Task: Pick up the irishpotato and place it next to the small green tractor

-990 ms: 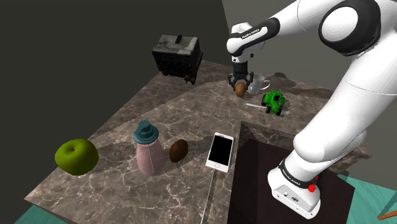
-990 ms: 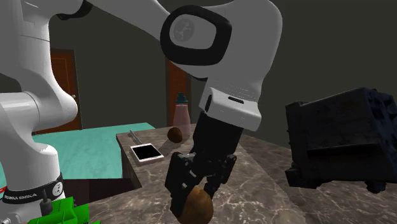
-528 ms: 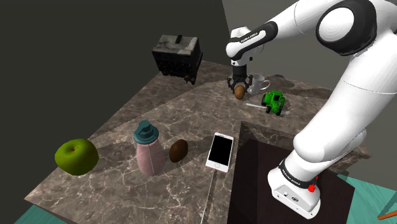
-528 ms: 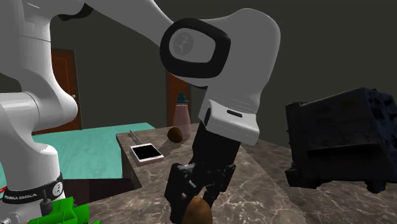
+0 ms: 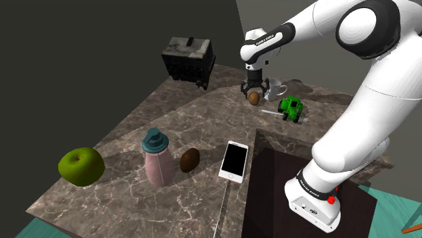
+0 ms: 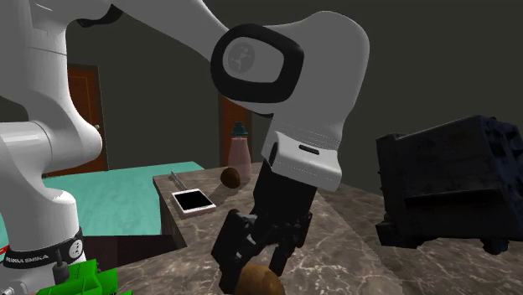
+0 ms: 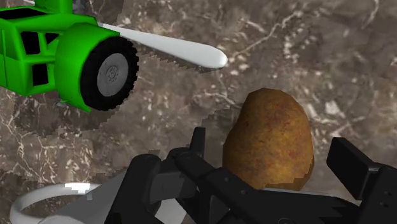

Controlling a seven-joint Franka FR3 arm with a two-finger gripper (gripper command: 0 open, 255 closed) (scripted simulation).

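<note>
A dark, brown-veined marble tabletop sits in a dim room with grey walls. A dark toaster stands at its far edge.

Toward the shoulder view's upper right, the white arm reaches down so that its black gripper hangs just above the potato. The potato is brown and rough-skinned, and appears to rest on the marble.

In the wrist view, the 2 fingers stand spread apart with the potato between them. Stone shows on either side of it, so neither finger touches it and nothing is held. The potato's long axis runs crosswise to the line joining the fingers.

The small green tractor sits near the potato, toward the shoulder view's right. A white serrated knife lies between them, its tip close to the potato. A white cup stands just beside the gripper.

The potato seems already set down near the tractor. What seems left is a straight lift of the hand, with the spread fingers passing the potato's sides without nudging it.
</note>
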